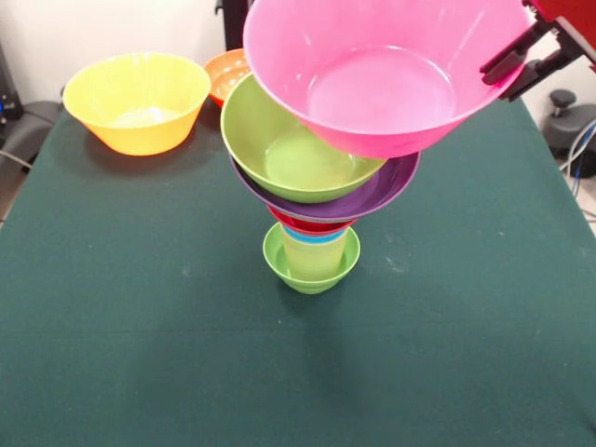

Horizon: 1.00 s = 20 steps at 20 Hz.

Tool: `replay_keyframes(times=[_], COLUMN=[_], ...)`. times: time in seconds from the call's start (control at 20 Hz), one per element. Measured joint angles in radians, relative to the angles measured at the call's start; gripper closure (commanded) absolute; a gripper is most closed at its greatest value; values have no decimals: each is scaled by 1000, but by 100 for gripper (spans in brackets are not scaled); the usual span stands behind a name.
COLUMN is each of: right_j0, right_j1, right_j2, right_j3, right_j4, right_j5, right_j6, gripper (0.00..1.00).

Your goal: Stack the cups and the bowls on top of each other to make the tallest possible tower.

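The tower stands mid-table on a small lime-green bowl (311,272). Nested in it are a pale yellow cup (317,253), a blue cup rim (312,237) and a small red bowl (312,224). Above them sit the wide purple bowl (386,191) and the large green bowl (293,154), the green one tilted down to the right. The pink bowl (382,74) hangs tilted over the green one at its right side; I cannot tell whether they touch. My gripper (509,73) is shut on the pink bowl's right rim.
A large yellow bowl (137,101) sits upright at the back left of the green table (140,326). An orange bowl (226,74) is partly hidden behind it and the tower. A chair base (563,116) is off the table's right edge.
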Motion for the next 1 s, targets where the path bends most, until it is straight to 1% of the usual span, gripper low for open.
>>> replay_keyframes(times=[0.2, 0.25, 0.4, 0.45, 0.6, 0.65, 1.0], right_j0=[7, 11, 19, 27, 44, 57, 92], right_j1=[-2, -3, -6, -9, -17, -24, -55], right_j2=[58, 85, 120, 144, 187, 214, 298], right_j3=[0, 1, 4, 10, 21, 32, 67], right_j4=[-65, -93, -130, -156, -203, -234, -319], right_j5=[-18, -29, -44, -52, -62, -70, -114], right_j6=[0, -1, -1, -1, -3, -6, -29], gripper=[100, 100, 100, 100, 100, 100, 100])
